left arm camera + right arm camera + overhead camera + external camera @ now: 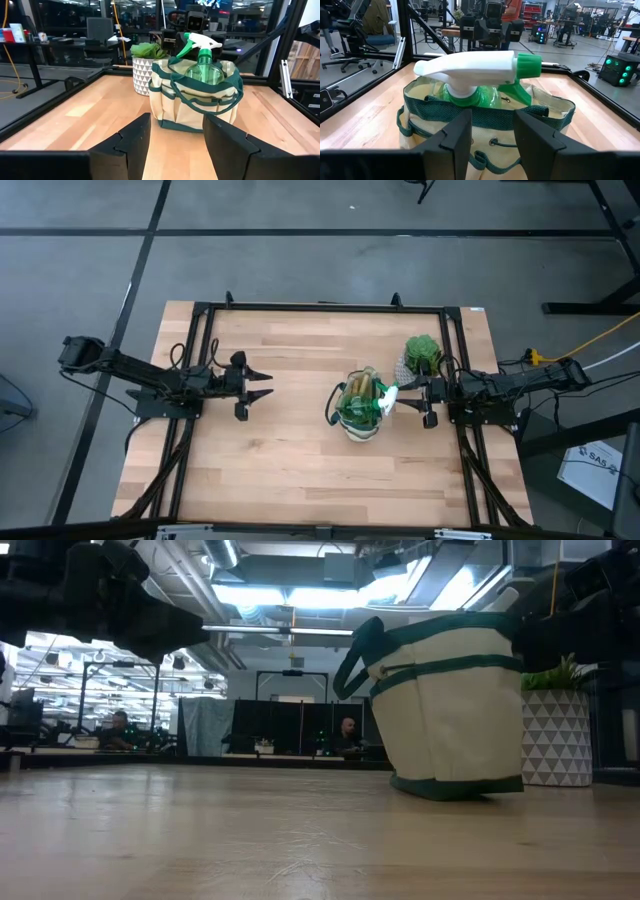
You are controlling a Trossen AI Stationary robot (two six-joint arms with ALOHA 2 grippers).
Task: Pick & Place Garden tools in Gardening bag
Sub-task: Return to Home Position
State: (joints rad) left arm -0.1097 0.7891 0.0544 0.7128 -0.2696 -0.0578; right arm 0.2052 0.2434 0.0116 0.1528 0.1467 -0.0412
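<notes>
Spray bottle point(470, 67) in gardening bag point(180, 112), just beyond empty open right jaws, left jaws open, empty

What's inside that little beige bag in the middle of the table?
A green spray bottle stands in the bag, its white trigger head poking out over the rim. Tan tool handles show beside the bottle; whatever lies deeper, beneath them, is hidden by the bag's fabric walls.
</notes>
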